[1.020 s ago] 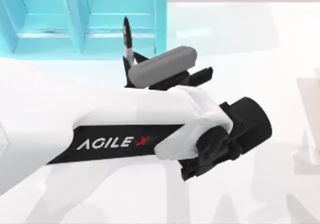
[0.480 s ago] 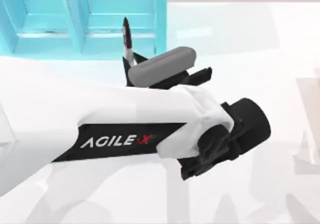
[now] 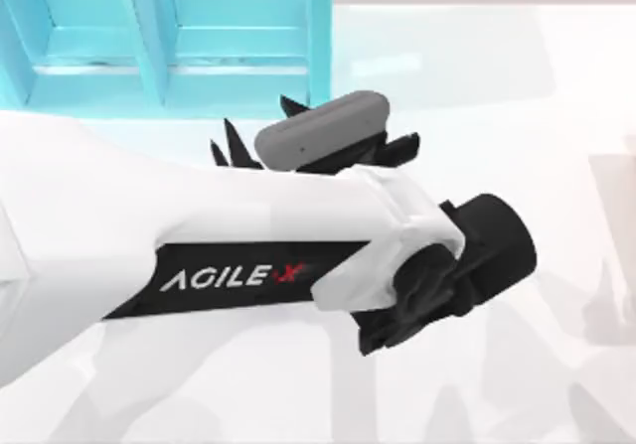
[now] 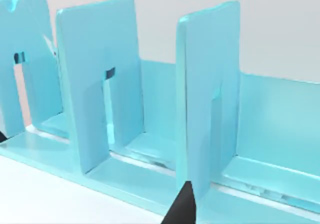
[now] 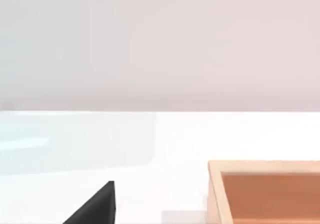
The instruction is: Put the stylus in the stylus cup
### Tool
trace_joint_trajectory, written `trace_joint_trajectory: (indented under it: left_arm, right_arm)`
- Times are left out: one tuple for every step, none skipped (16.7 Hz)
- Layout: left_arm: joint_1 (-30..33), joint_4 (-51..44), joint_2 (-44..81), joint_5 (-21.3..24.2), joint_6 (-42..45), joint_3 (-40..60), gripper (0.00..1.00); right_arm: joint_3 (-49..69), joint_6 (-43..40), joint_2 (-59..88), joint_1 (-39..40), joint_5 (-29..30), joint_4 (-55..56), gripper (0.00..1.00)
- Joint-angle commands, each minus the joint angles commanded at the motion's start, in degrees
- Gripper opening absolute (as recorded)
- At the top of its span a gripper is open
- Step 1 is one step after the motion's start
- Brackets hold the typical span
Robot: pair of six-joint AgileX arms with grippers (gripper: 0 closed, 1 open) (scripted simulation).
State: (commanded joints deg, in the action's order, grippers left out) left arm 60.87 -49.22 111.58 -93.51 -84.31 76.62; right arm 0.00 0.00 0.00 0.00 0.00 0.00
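My left arm reaches across the top view, and its gripper (image 3: 256, 124) hangs just in front of the cyan shelf. The gripper is open: its black fingertips (image 3: 231, 142) stand wide apart with nothing between them. In the left wrist view one fingertip (image 4: 182, 208) points at the shelf's base and the other sits at the picture's edge. The stylus and the stylus cup are hidden, with the left arm covering the table under the gripper. My right gripper (image 5: 95, 209) is low over the white table, parked.
A large cyan shelf unit (image 3: 169, 37) with upright dividers (image 4: 205, 93) stands at the back left, close ahead of the left gripper. An open wooden tray (image 5: 215, 189) lies on the table near the right gripper. White tabletop stretches to the right.
The stylus that stuck up from the left gripper has gone from sight. The left gripper's fingers have spread apart. The arm itself has barely moved.
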Motion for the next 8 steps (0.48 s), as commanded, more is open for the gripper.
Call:
trace_joint_trajectory:
  left_arm:
    - [0.0, 0.0, 0.0, 0.0, 0.0, 0.0, 0.9]
    - [0.0, 0.0, 0.0, 0.0, 0.0, 0.0, 0.98]
    - [0.0, 0.0, 0.0, 0.0, 0.0, 0.0, 1.0]
    - [0.0, 0.0, 0.0, 0.0, 0.0, 0.0, 1.0]
    - [0.0, 0.0, 0.0, 0.0, 0.0, 0.0, 1.0]
    - [0.0, 0.0, 0.0, 0.0, 0.0, 0.0, 1.0]
    - [0.0, 0.0, 0.0, 0.0, 0.0, 0.0, 1.0]
    - [0.0, 0.0, 0.0, 0.0, 0.0, 0.0, 1.0]
  right_arm:
    - [0.0, 0.0, 0.0, 0.0, 0.0, 0.0, 1.0]
    - [0.0, 0.0, 0.0, 0.0, 0.0, 0.0, 1.0]
    - [0.0, 0.0, 0.0, 0.0, 0.0, 0.0, 1.0]
    - [0.0, 0.0, 0.0, 0.0, 0.0, 0.0, 1.0]
    - [0.0, 0.0, 0.0, 0.0, 0.0, 0.0, 1.0]
    - [0.0, 0.0, 0.0, 0.0, 0.0, 0.0, 1.0]
    - [0.0, 0.0, 0.0, 0.0, 0.0, 0.0, 1.0]
    - [0.0, 0.0, 0.0, 0.0, 0.0, 0.0, 1.0]
